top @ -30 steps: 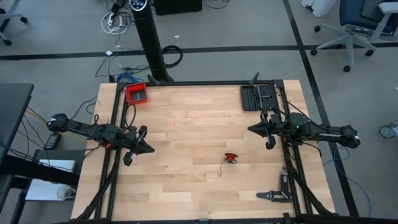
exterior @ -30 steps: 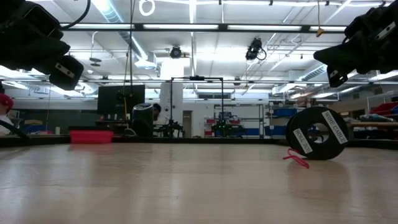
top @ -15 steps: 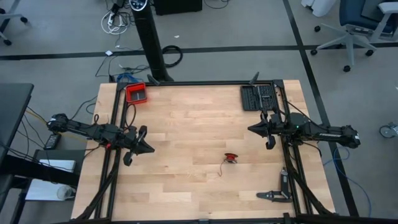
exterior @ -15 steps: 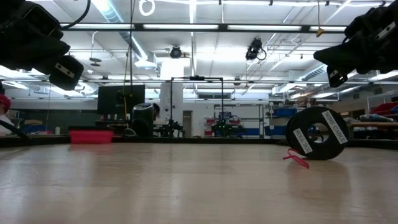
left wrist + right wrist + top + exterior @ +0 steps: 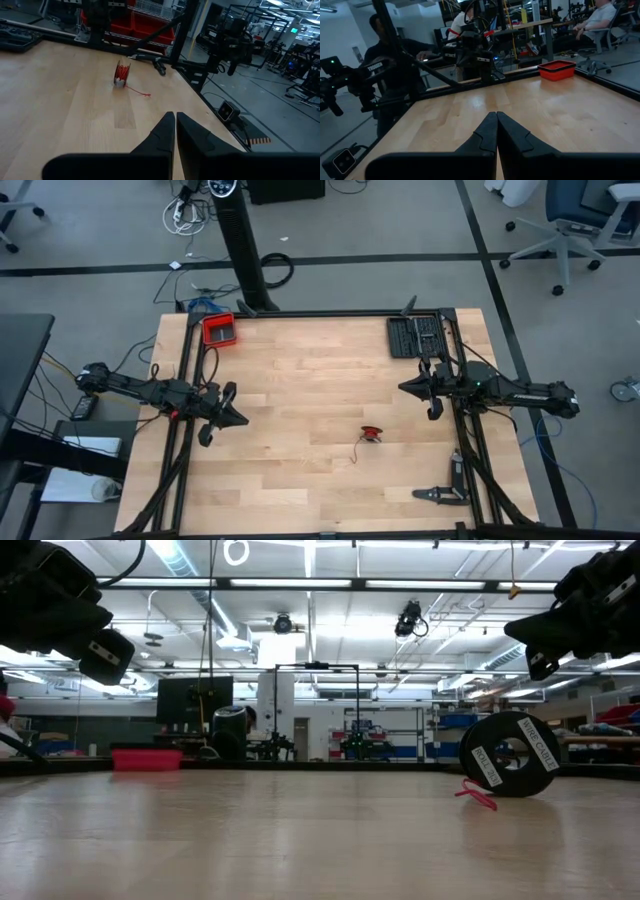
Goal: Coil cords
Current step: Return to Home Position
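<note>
The red cord is wound on a small black spool (image 5: pixel 372 432) that stands on its rim on the wooden table, right of centre; a loose red tail (image 5: pixel 360 448) trails toward the near edge. It also shows in the low view (image 5: pixel 510 768) and the left wrist view (image 5: pixel 121 73). My left gripper (image 5: pixel 240 419) is shut and empty above the table's left side. My right gripper (image 5: pixel 404 388) is shut and empty above the right side, beyond the spool.
A red tray (image 5: pixel 219 329) sits at the far left corner and a black case (image 5: pixel 415 335) at the far right. A black tool (image 5: pixel 440 494) lies near the near right corner. People show beyond the table in the right wrist view (image 5: pixel 395 60).
</note>
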